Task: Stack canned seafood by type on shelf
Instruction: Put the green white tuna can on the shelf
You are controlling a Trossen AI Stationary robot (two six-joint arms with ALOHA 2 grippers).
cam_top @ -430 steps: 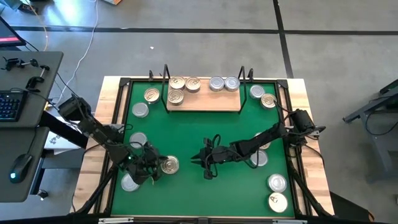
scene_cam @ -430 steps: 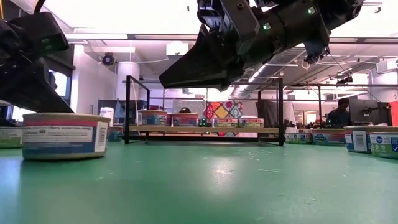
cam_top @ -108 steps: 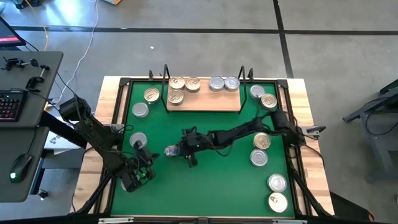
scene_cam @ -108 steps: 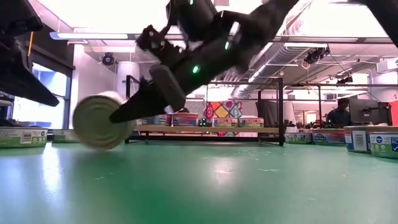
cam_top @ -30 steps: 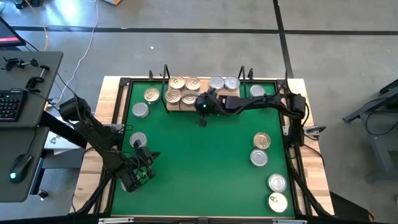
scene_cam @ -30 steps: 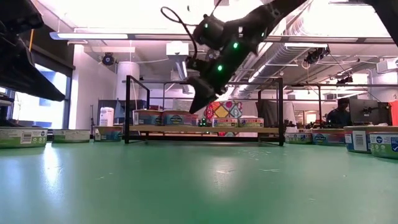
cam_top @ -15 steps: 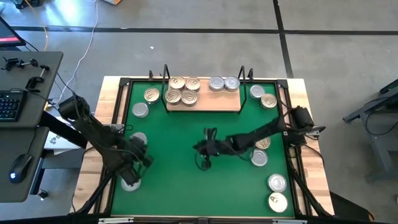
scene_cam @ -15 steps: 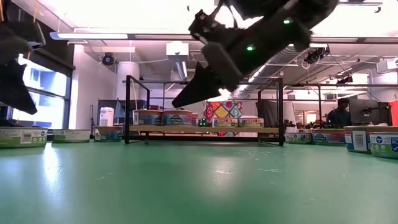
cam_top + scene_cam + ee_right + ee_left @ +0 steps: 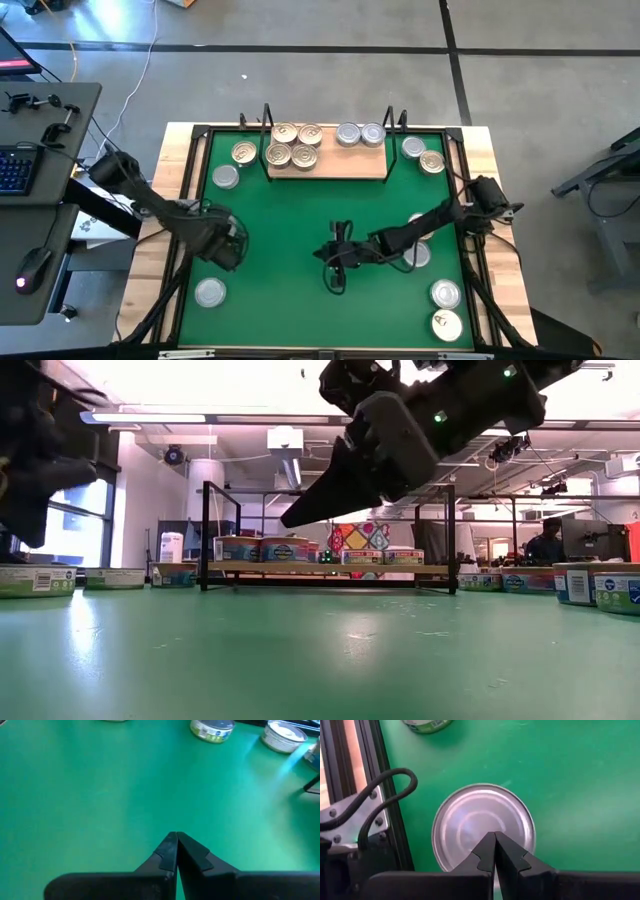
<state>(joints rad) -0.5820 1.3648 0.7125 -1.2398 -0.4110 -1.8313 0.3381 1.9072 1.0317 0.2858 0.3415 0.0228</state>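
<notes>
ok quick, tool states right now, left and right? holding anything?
Left tool: closed, empty, over a silver-lidded tin on the mat.
Right tool: closed, empty, over bare green mat.

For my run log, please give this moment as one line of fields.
left gripper: shut, empty, above a silver tin | right gripper: shut, empty, over bare mat | shelf: four gold tins, two silver

Your right gripper (image 9: 176,840) has its fingers pressed together, empty, over bare green mat (image 9: 100,795). Beyond the fingertips a labelled tin (image 9: 212,730) sits on the mat; a silver-lidded tin (image 9: 284,735) lies just beside it, near the mat's edge.
</notes>
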